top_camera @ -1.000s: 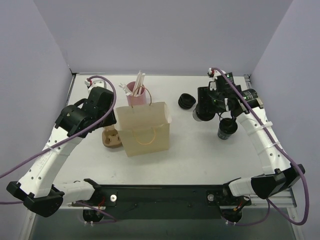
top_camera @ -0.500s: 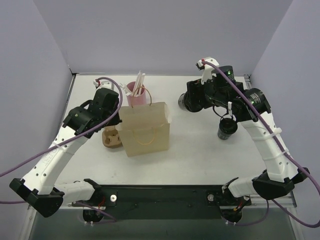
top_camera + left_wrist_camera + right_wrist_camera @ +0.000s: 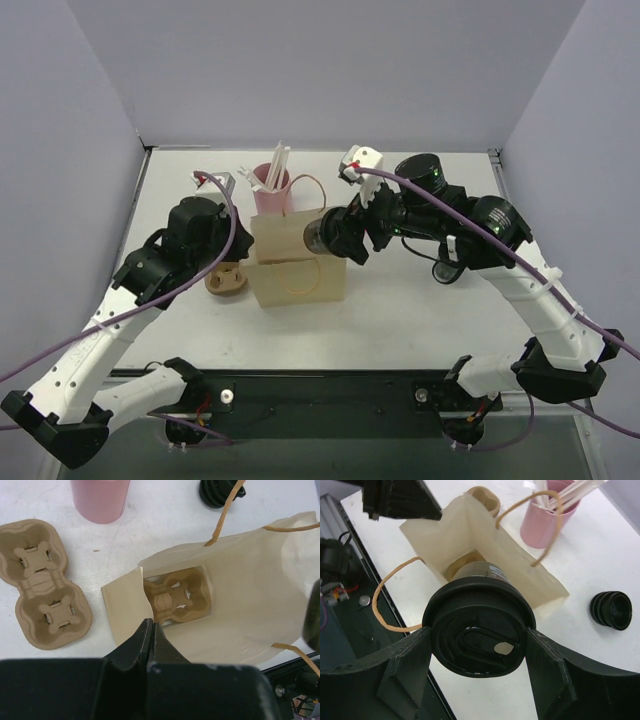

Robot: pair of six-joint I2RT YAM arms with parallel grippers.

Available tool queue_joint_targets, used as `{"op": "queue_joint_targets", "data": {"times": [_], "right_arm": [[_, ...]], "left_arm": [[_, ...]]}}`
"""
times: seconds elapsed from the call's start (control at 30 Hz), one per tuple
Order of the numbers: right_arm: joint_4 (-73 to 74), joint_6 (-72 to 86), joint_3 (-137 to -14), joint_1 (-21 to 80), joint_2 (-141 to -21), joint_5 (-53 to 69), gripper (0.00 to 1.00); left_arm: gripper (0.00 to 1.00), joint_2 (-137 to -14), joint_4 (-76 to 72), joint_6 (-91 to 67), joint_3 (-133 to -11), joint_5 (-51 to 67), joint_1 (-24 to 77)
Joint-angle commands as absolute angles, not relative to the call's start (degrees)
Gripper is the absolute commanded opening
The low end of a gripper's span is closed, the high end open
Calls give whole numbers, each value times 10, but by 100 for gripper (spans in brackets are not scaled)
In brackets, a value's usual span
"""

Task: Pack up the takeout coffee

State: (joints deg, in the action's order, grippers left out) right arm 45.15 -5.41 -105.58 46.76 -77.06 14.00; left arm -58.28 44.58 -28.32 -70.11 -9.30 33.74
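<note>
The tan paper bag [image 3: 297,270] stands open at centre-left, with a cardboard cup carrier [image 3: 177,597] lying on its bottom. My right gripper [image 3: 330,236] is shut on a black takeout coffee cup [image 3: 477,630] with a black lid. It holds the cup just above the bag's [image 3: 465,545] open mouth. My left gripper [image 3: 151,626] is shut at the bag's [image 3: 250,580] left rim, its fingertips pressed together on the paper edge. A second black cup [image 3: 452,268] stands at the right, partly behind the right arm.
A spare cup carrier [image 3: 42,585] lies on the table left of the bag. A pink cup [image 3: 272,186] of straws stands just behind the bag. A stack of black lids [image 3: 614,611] sits behind and to the right of the bag. Purple walls close the back and sides.
My right arm swung left from the back right, carrying the coffee cup to above the bag. My left gripper closed on the bag's left rim.
</note>
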Motion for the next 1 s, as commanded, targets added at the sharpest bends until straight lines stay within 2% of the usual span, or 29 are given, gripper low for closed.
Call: {"op": "queue_joint_targets", "data": {"times": [0.0,0.33,0.6,0.63,0.7,0.83,0.97], "right_arm": [[440,-102,-1034,496,-761,136,40],[450,-182,-1075,515,-829,75,38],[466,-220,-972,572,-806,19,38],[466,-217,-966,587,-803,15,38],[466,-210,-949,598,-799,2,38],[461,-207,-918,628,-792,-45,38],[441,-204,-884,652,-780,-77,37]], "left_arm": [[0,-555,357,-251,-680,-68,340],[0,-540,316,-250,-640,-59,340],[0,-560,312,-304,-665,-11,341],[4,-559,340,-317,-668,-11,341],[24,-556,386,-327,-684,-26,343],[43,-515,475,-323,-687,-69,345],[51,-475,483,-315,-677,-61,345]]}}
